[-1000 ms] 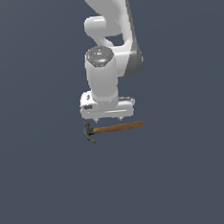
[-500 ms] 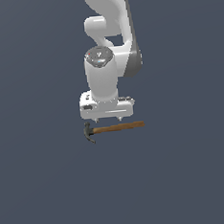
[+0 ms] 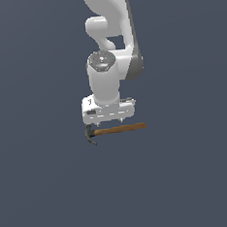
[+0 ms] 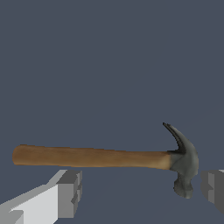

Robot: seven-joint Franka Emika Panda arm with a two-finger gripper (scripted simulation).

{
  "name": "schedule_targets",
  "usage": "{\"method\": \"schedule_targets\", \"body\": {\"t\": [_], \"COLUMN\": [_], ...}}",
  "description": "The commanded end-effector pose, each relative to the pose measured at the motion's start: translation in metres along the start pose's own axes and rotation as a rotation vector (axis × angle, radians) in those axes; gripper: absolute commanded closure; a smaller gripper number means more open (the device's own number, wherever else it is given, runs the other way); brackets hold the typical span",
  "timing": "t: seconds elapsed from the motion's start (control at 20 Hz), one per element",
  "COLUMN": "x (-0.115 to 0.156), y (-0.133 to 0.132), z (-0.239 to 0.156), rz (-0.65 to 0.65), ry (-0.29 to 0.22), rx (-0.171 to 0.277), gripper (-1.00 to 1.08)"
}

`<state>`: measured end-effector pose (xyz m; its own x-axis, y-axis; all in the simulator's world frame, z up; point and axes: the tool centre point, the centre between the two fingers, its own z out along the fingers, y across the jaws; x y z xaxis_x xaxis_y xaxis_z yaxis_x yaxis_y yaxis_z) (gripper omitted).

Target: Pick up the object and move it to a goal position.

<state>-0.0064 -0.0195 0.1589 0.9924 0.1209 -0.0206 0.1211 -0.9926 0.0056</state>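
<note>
Gripper: your gripper (image 3: 110,120) hangs spread wide, fingers (image 4: 68,192) clear of everything.
Claw hammer: your claw hammer (image 4: 105,157) lies flat just below the gripper, its head (image 3: 90,135) toward the exterior view's left.

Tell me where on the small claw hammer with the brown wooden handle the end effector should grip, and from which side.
Best on the straight brown wooden handle of the claw hammer, probably near the dark grey metal head for balance. It lies flat, so come straight down from above with the fingers either side of the handle's width. The end effector hangs open above it; the curved head offers no parallel faces.
</note>
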Motion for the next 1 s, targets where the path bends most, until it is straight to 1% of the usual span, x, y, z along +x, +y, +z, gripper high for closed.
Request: {"method": "schedule_targets", "body": {"t": [0.0,0.95], "x": [-0.001,-0.008], "y": [0.000,-0.006], "z": [0.004,0.043], "rz": [-0.056,-0.597], "ry": [0.000,-0.002], "rx": [-0.002,-0.013], "gripper": [-0.92,-0.92]}}
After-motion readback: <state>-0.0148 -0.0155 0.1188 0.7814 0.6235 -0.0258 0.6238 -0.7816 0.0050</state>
